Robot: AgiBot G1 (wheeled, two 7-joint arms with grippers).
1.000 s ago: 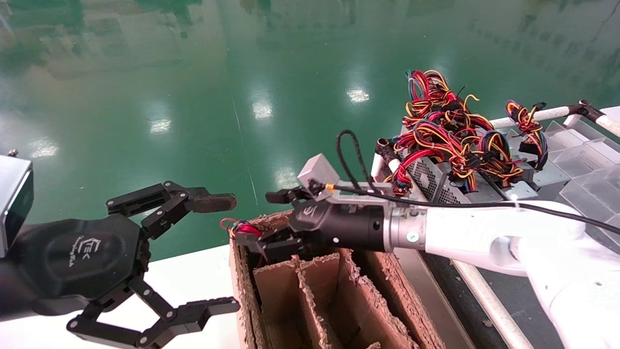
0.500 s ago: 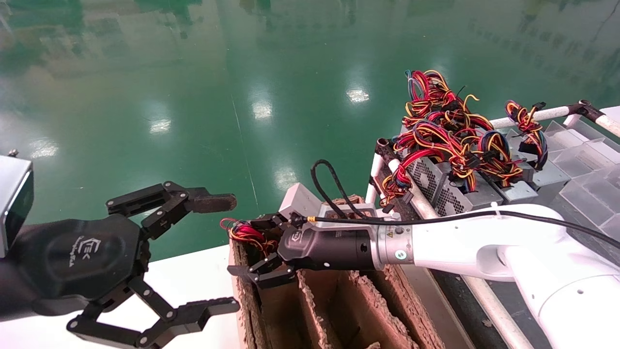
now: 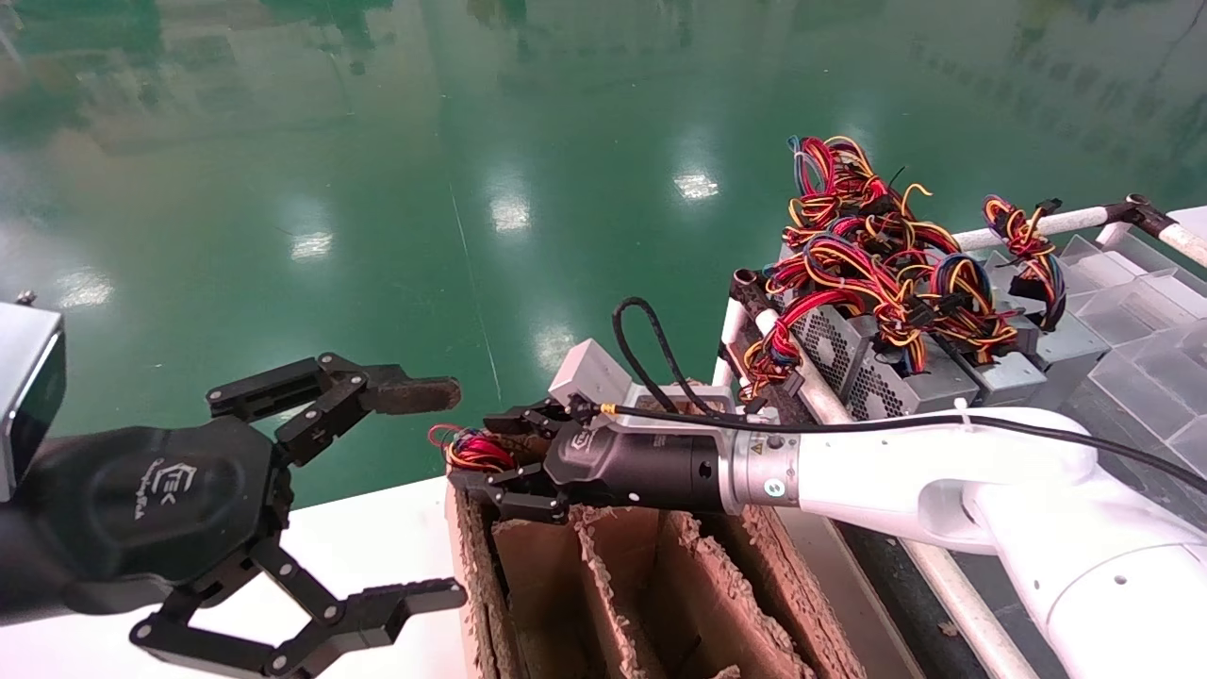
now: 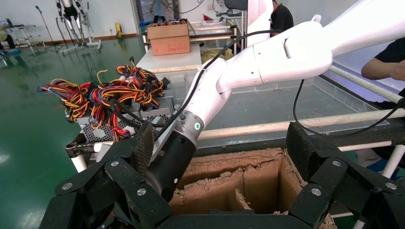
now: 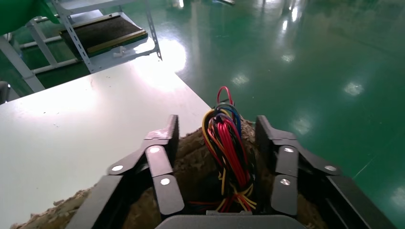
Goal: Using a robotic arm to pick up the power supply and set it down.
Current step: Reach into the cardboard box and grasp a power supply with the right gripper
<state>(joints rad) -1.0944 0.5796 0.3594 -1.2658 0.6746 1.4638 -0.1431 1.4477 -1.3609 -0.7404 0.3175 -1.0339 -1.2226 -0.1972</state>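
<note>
Right gripper (image 3: 504,467) is closing at the box's (image 3: 679,585) far corner, fingers straddling the wires (image 5: 228,143) (not clamped). Left gripper (image 3: 429,495) hangs wide open beside it.

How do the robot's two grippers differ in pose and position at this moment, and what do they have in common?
The left gripper hangs over the white table, spread wide around nothing; the right gripper reaches over the cardboard box, its fingers either side of a wire bundle, closing on it but not yet gripping it. The left gripper's upper fingertip carries a brown pad; the right gripper's fingertips are black. Both are black linkage two-finger grippers, and both are open.
</note>
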